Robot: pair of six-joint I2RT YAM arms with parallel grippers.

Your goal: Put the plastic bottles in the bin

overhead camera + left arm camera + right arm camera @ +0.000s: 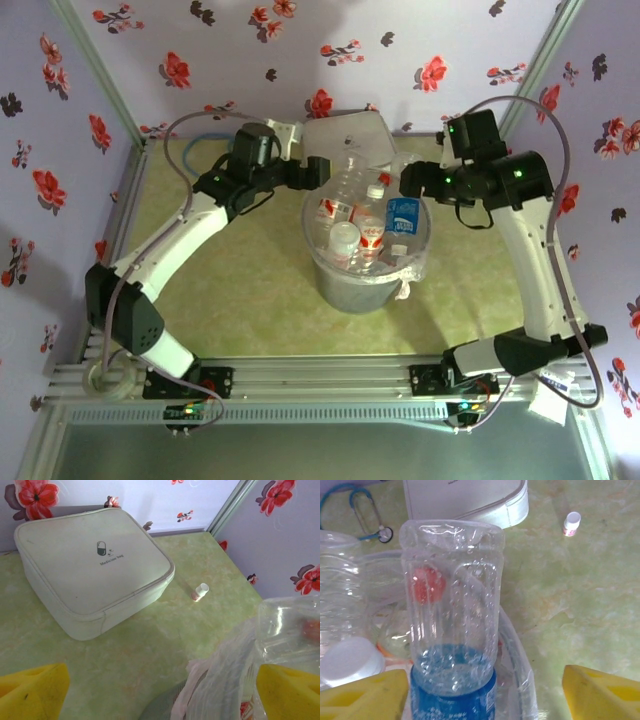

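The plastic bottles point(365, 225) sit in the bin point(352, 292), in the middle of the top view. The blue-label bottle point(452, 595) stands at the right side of the bin with its flat end up. In the right wrist view it is low in the frame, between the yellow fingers point(367, 695) of the right gripper point(482, 682). It is just beside the finger in the lower left corner, and I cannot tell if they touch. The finger in the lower right corner is well apart from it. The jaws stand wide and do not squeeze the bottle.

A bottle with a white cap point(349, 661) is at the lower left of that view.

The left gripper point(160, 685) hangs at the upper left edge of the bin. Its jaws are spread wide and hold nothing. The crinkly bag point(215, 685) on the bin's rim shows between its fingers, and a clear bottle point(290, 630) is just above the lower right finger.

Behind the bin, a white medicine bag point(95, 565) lies flat on the green table point(150, 645). A little white vial point(200, 591) lies near its right side. A blue stethoscope point(365, 510) is in the upper left of the right wrist view.
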